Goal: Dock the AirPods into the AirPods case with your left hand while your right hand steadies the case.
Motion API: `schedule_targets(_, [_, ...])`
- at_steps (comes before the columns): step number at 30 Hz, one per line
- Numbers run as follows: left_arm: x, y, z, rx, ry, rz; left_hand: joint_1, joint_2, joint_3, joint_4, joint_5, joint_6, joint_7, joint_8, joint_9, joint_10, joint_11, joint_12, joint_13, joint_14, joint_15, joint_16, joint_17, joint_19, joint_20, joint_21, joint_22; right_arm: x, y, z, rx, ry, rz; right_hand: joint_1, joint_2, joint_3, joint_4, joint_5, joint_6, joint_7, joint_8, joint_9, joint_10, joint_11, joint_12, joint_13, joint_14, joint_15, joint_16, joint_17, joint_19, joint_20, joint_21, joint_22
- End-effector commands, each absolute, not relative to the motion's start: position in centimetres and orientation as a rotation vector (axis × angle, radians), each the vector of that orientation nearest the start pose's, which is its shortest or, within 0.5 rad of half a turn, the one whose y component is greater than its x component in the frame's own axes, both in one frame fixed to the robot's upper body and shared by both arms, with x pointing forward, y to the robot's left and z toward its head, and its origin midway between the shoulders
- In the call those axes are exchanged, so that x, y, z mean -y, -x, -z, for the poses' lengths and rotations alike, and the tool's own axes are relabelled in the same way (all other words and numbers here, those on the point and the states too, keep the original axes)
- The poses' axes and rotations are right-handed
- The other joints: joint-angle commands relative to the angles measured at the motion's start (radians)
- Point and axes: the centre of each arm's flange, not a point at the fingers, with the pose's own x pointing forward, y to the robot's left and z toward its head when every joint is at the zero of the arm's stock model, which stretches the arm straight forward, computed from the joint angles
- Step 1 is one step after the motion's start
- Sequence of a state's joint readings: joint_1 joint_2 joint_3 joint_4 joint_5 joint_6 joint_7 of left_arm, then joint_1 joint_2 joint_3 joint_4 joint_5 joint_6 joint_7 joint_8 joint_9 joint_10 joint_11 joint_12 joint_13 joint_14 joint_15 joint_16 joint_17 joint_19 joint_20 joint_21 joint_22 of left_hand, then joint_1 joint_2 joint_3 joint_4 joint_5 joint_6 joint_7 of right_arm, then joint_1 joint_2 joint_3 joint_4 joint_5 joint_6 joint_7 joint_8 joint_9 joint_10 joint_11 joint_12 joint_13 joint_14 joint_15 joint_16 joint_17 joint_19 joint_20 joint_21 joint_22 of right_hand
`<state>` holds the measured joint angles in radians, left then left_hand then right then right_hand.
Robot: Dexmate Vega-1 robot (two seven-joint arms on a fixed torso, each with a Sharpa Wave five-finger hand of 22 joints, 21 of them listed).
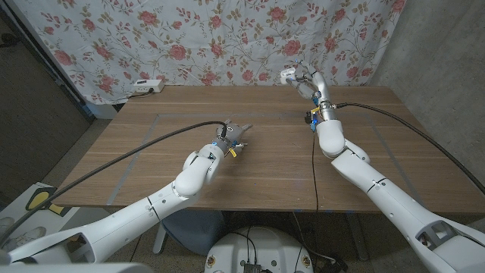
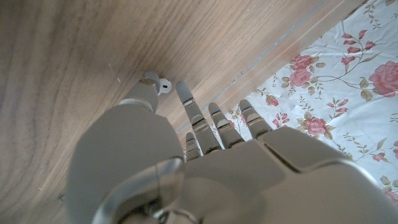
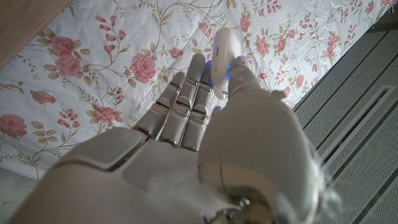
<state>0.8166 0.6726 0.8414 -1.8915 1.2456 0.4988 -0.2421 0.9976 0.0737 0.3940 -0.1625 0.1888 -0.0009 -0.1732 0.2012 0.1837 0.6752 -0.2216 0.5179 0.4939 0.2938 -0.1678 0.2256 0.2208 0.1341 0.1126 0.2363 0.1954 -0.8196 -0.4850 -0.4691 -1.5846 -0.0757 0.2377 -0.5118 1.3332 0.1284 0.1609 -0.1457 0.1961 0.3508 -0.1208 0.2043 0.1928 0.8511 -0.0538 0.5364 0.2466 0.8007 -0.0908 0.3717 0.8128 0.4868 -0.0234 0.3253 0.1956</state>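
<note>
Reaching down at table centre, left hand (image 2: 186,168) has fingertips spread open around one white AirPod (image 2: 164,85) lying on the wood, nothing gripped yet, while right hand (image 1: 305,79) holds the AirPods case (image 3: 222,51) raised well apart toward the far right.
</note>
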Motion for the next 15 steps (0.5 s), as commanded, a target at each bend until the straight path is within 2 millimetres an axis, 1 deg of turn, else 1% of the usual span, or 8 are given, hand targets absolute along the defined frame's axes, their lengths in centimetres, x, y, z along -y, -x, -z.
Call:
schedule_targets(1, [-12.17, -57.03, 4.58, 0.549, -1.909, -0.149, 0.009, 0.001, -0.006, 0.002, 0.005, 0.013, -0.004, 0.004, 0.003, 0.004, 0.003, 0.007, 0.006, 0.018, -0.013, 0.005, 0.006, 0.008, -0.001, 0.005, 0.000, 19.96, -58.43, -5.53, 0.995, 0.425, 0.137, -0.002, 0.011, -0.001, -0.001, 0.006, 0.013, -0.005, 0.006, 0.003, 0.132, -0.128, 0.013, 0.016, 0.006, -0.151, -0.004, 0.005, -0.003, 0.003, 0.002, 0.001])
schedule_targets(3, [-12.19, -57.11, 4.54, 0.540, -1.904, -0.149, 0.008, -0.002, -0.008, 0.002, 0.004, 0.013, -0.005, 0.004, 0.003, 0.000, 0.003, 0.006, 0.007, 0.017, -0.012, 0.004, 0.006, 0.008, -0.002, 0.004, 0.000, 19.98, -58.41, -5.52, 0.996, 0.429, 0.137, -0.002, 0.011, -0.001, -0.001, 0.006, 0.012, -0.006, 0.006, 0.003, 0.132, -0.128, 0.013, 0.016, 0.006, -0.151, -0.004, 0.006, -0.004, 0.002, 0.002, 0.001])
schedule_targets(6, [-12.19, -57.06, 4.48, 0.546, -1.906, -0.158, 0.001, -0.010, -0.018, 0.005, 0.003, 0.016, -0.007, 0.002, 0.003, -0.034, 0.007, -0.007, 0.004, 0.012, -0.008, 0.002, 0.006, 0.006, -0.002, 0.003, 0.000, 20.02, -58.40, -5.52, 0.999, 0.434, 0.133, -0.002, 0.012, 0.000, -0.001, 0.006, 0.013, -0.005, 0.007, 0.003, 0.132, -0.128, 0.013, 0.015, 0.006, -0.151, -0.005, 0.006, -0.003, 0.003, 0.002, 0.001])
schedule_targets(12, [-12.53, -57.00, 4.30, 0.540, -1.888, -0.175, -0.006, -0.019, -0.028, 0.008, 0.001, 0.021, -0.012, 0.002, 0.003, -0.059, 0.007, -0.022, -0.006, 0.004, -0.004, -0.002, 0.005, 0.005, -0.004, 0.002, 0.000, 20.04, -58.43, -5.52, 0.996, 0.430, 0.135, -0.002, 0.011, -0.001, -0.002, 0.006, 0.014, -0.006, 0.007, 0.003, 0.133, -0.128, 0.014, 0.015, 0.007, -0.151, -0.005, 0.007, -0.002, 0.003, 0.002, 0.001])
schedule_targets(15, [-12.33, -57.09, 4.70, 0.534, -1.906, -0.157, -0.009, -0.020, -0.031, 0.009, 0.000, 0.024, -0.012, 0.003, 0.003, -0.067, 0.007, -0.027, -0.010, 0.001, -0.003, -0.003, 0.005, 0.005, -0.004, 0.002, 0.000, 20.03, -58.47, -5.50, 0.998, 0.433, 0.130, -0.002, 0.011, -0.001, -0.002, 0.006, 0.014, -0.006, 0.006, 0.003, 0.133, -0.128, 0.014, 0.015, 0.007, -0.151, -0.006, 0.007, -0.003, 0.003, 0.002, 0.001])
